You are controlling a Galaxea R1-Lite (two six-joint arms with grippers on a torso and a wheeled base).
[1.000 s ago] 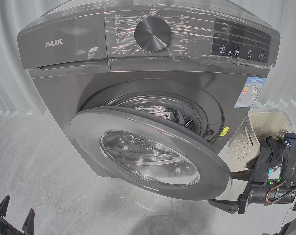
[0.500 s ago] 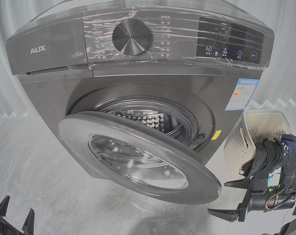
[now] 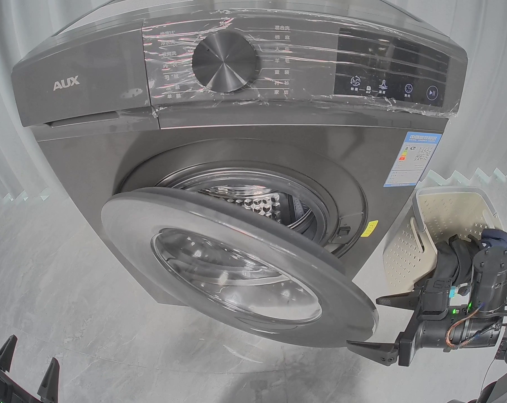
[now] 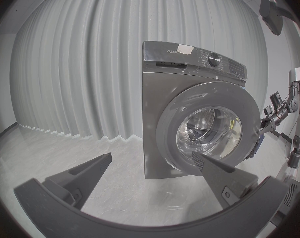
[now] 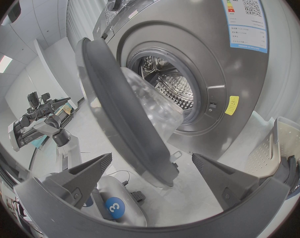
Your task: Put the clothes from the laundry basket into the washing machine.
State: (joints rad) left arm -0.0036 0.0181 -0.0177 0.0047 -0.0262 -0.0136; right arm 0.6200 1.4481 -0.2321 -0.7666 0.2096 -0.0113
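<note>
The grey washing machine point(image 3: 236, 141) stands with its round door point(image 3: 236, 264) swung half open, so the steel drum point(image 3: 253, 197) shows behind it. A cream laundry basket point(image 3: 432, 214) leans beside the machine's right side, with dark clothes point(image 3: 457, 256) hanging over its rim. My right gripper point(image 3: 371, 323) is open at the door's outer rim, and the rim edge point(image 5: 163, 176) sits close in front of its spread fingers. The basket point(image 5: 289, 139) lies just to its side. My left gripper point(image 3: 29, 354) is open and low at the near left, far from the machine point(image 4: 176, 116).
Pale curtains point(image 4: 90, 66) hang behind the machine, on a grey marbled floor point(image 3: 69, 286). My own left arm shows beyond the door. Open floor spreads left of the machine.
The head camera has shifted, sliding the whole scene left. My right gripper has moved slightly closer to the door's rim. The left gripper has stayed put.
</note>
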